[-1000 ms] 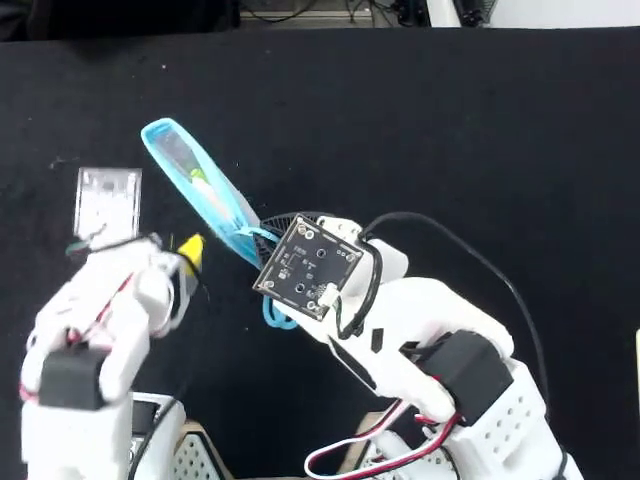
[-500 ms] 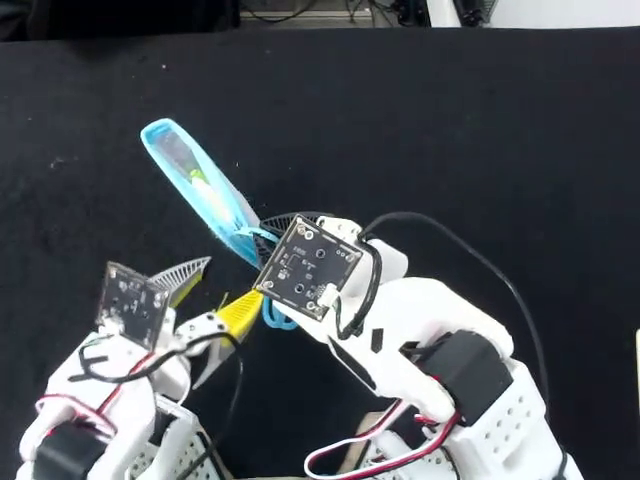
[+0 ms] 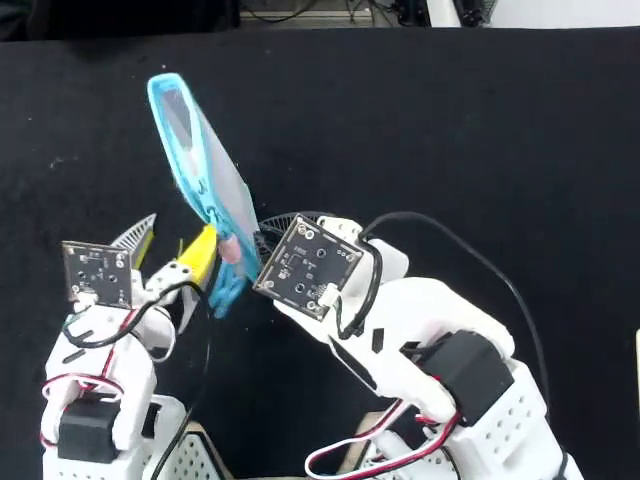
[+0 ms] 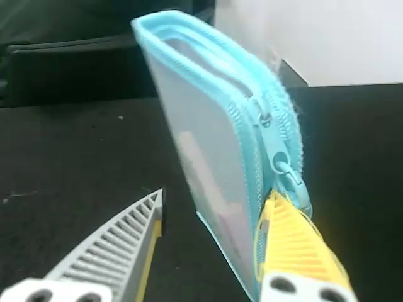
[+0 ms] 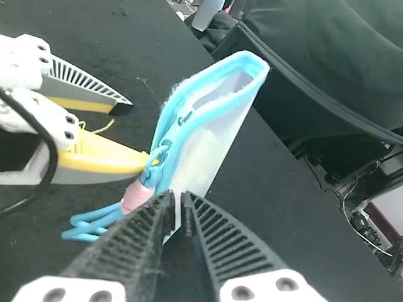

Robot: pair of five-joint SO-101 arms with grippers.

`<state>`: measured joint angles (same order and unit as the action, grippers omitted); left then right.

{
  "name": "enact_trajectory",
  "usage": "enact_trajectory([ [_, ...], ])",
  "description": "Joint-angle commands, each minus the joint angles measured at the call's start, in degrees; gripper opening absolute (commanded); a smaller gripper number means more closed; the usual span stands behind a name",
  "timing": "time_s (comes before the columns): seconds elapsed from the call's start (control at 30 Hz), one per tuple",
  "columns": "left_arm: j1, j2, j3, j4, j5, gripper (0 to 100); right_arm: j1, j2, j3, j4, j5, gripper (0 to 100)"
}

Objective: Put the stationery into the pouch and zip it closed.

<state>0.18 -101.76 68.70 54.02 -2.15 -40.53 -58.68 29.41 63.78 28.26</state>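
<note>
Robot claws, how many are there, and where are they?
2. The left gripper is open beside the pouch, with its yellow finger against the zipper. The right gripper is shut on the pouch's edge, holding it up.

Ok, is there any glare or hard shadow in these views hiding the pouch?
High view: even light over the black table, no hard shadow, pouch plain. Left wrist view: a bright white surface glares behind it, yet the zipper pull reads fine. Right wrist view: no glare on the pouch.
</note>
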Motion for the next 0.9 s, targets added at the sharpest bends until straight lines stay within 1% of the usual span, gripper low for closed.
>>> enact_trajectory([
  [0.0,-2.3,-0.3,-1.1,-1.8,-0.4,25,1.0,0.1,-2.9,-1.2,0.2,1.1],
  [0.13,-2.1,-0.3,-0.6,-1.6,-0.4,25,0.9,0.1,0.5,-1.2,0.1,1.5],
  [0.2,-2.1,-0.2,-0.5,-1.8,-0.4,25,0.9,-0.2,4.3,-1.7,-1.7,2.6],
  [0.27,-2.1,-0.2,-0.5,-1.8,-0.4,25,0.2,-0.3,8.0,-2.4,-5.1,9.0],
  [0.33,-2.0,-0.2,-0.5,-1.8,-0.3,25,-2.0,-0.3,11.6,-4.7,-9.4,16.2],
  [0.4,-1.9,-0.3,-0.5,-1.8,0.0,25,-4.7,-0.3,15.4,-9.0,-12.7,19.4],
  [0.47,-1.4,-0.3,-0.5,-1.6,-0.1,25,-6.5,-0.3,19.2,-14.6,-14.0,18.1],
  [0.57,-1.9,-0.3,0.5,-1.4,-0.3,25,-5.8,-0.3,23.1,-21.8,-14.3,15.9],
  [0.67,-1.7,-0.3,1.4,-1.3,-0.3,25,-6.2,-0.1,27.4,-27.4,-14.4,15.9],
  [0.87,-1.4,-0.3,1.2,-1.7,0.1,25,-7.1,-0.2,34.2,-36.9,-21.4,15.9],
])
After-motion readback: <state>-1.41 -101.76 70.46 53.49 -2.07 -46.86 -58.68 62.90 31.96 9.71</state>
